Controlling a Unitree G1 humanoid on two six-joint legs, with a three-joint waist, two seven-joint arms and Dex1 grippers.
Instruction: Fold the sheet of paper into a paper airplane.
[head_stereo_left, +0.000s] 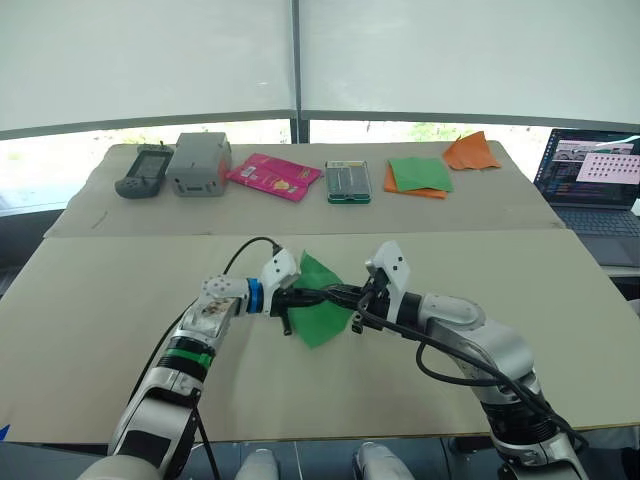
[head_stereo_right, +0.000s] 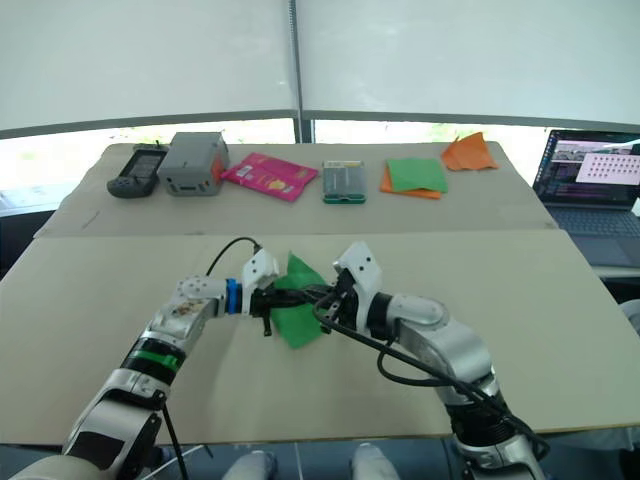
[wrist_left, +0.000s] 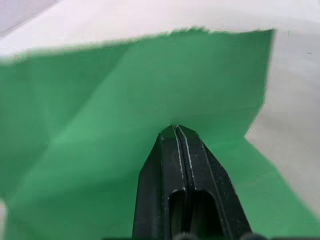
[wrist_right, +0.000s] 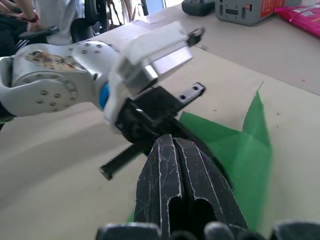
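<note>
Green creased sheet of paper (head_stereo_left: 318, 305) (thin, angular), between end effectors

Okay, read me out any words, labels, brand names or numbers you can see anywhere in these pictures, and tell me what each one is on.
No text can be read.
Pink packet: printing too small to read.
Green-edged box: label blurred.
Laptop screen: text too small.
Grey box and dark handheld device: no readable markings.

The counter (head_stereo_left: 120, 300) is viewed from above and behind by both eye views, facing forward and down; nearly the same scene is shared. The paper (wrist_left: 125, 100) is seen very close in each wrist view, along closed fingers (wrist_right: 175, 175).
</note>
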